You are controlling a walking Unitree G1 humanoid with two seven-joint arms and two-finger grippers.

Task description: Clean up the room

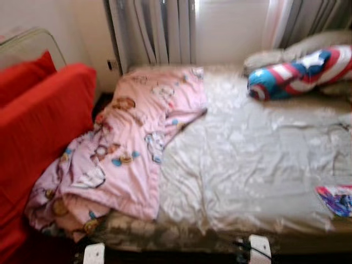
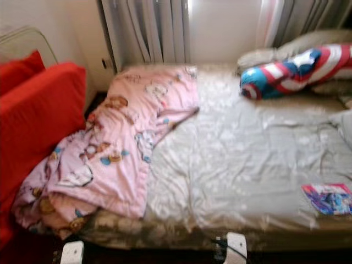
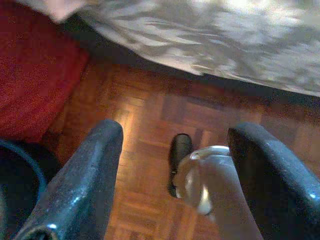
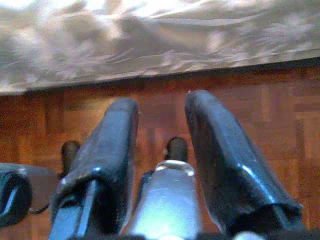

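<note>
A bed [image 1: 258, 165] with a wrinkled beige sheet stands before me. A pink cartoon-print blanket [image 1: 132, 148] lies crumpled over its left side and hangs off the near left corner. A red, white and blue shield-patterned pillow [image 1: 302, 71] rests at the far right by pale pillows [image 1: 275, 55]. A colourful book [image 1: 336, 199] lies at the bed's near right edge. My left gripper [image 3: 176, 129] hangs open over the parquet floor [image 3: 165, 107] beside the bed's edge. My right gripper [image 4: 161, 100] also hangs open above the floor, nothing between its fingers.
A red sofa [image 1: 38, 126] with red cushions stands close along the bed's left side. Grey curtains [image 1: 151, 30] and a bright window are behind the bed. A dark round object [image 3: 20, 175] sits on the floor near the left gripper.
</note>
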